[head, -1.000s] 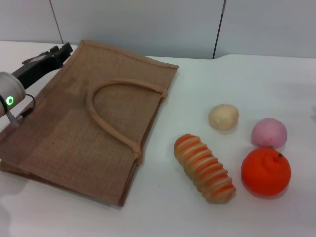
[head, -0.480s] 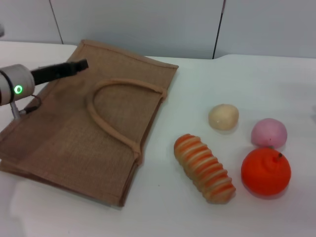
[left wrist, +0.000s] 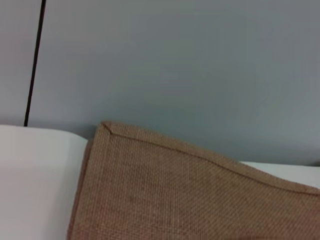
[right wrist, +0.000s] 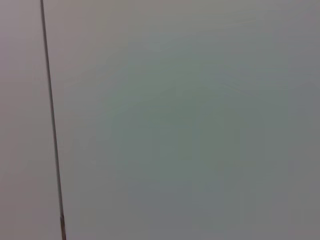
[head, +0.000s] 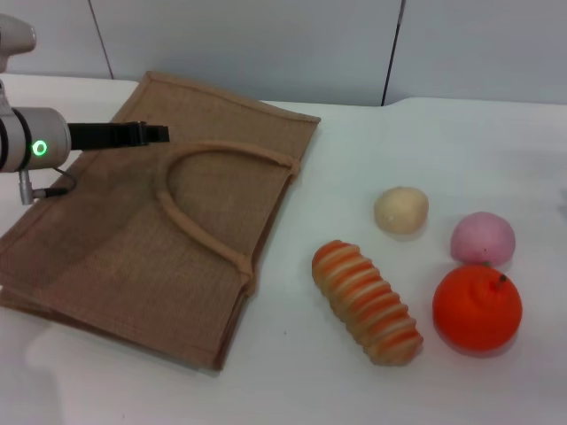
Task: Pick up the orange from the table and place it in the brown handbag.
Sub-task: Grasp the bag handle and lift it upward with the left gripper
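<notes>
The orange (head: 477, 307) rests on the white table (head: 292, 381) at the front right, with its small stem up. The brown handbag (head: 133, 239) lies flat on the left half of the table, one beige handle (head: 199, 204) looped across its top face. My left gripper (head: 159, 134) hovers over the bag's far left part, pointing right, far from the orange. In the left wrist view a corner of the handbag (left wrist: 175, 195) shows against the table (left wrist: 35, 175) and the wall. My right gripper is out of view; its wrist view shows only a grey wall.
A striped orange-and-cream roll (head: 366, 301) lies just left of the orange. A pink round fruit (head: 482, 238) sits right behind the orange. A cream ball (head: 401, 209) lies farther back. A grey panelled wall (head: 266, 44) closes off the far edge.
My left arm has swung from the bag's far left corner rightward and now reaches level over the bag. The fruits and the bag have not moved.
</notes>
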